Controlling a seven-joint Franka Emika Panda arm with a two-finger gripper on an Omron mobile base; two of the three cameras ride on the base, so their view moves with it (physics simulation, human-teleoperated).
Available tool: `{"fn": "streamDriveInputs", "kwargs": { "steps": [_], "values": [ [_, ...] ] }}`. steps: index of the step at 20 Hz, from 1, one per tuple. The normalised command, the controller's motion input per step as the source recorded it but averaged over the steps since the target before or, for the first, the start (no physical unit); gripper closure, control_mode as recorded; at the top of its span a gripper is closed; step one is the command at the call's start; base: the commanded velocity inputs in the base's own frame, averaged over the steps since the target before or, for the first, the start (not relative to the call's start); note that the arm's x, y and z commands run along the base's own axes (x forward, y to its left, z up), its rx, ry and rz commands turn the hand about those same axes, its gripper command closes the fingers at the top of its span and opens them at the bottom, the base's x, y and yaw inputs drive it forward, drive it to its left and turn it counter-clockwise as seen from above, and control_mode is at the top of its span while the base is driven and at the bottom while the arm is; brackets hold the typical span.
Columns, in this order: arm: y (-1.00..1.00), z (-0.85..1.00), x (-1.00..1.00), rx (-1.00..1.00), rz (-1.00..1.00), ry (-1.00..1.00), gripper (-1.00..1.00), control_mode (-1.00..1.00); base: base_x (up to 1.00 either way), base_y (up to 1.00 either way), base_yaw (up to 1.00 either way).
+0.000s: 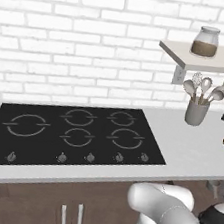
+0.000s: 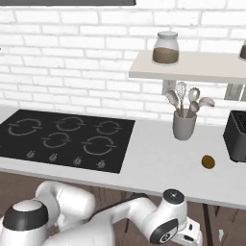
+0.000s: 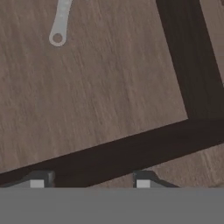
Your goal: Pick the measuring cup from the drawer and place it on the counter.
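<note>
In the hand view I look down into the drawer, with its brown wood floor and dark walls. Of the measuring cup, the pale grey handle with a hole at its end shows at the top left; its bowl is cut off by the frame edge. My gripper hangs over the drawer's dark wall, well short of the handle. Its fingertips stand apart with nothing between them. The arm reaches low under the front of the counter, and the hand shows at the bottom edge.
The black cooktop is set into the counter's left part. At the right back stand a grey utensil holder and a black toaster, with a small brown oval object in front. Above is a shelf holding a jar.
</note>
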Motion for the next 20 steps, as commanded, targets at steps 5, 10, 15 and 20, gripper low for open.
{"fn": "streamDriveInputs", "kwargs": {
  "steps": [5,10,15,20],
  "values": [
    [-0.58,-0.6,-0.9,0.0,0.0,0.05,-1.0,-1.0,0.0,0.0,0.0],
    [-0.72,-0.65,-1.0,0.0,0.0,0.01,-1.0,-1.0,0.0,0.0,0.0],
    [-0.76,-0.64,-1.0,0.0,-0.01,0.0,-1.0,-1.0,0.0,0.0,0.0],
    [-0.68,-0.58,-1.0,0.0,-0.07,0.0,-1.0,-1.0,0.0,0.0,0.0]
  ]
}}
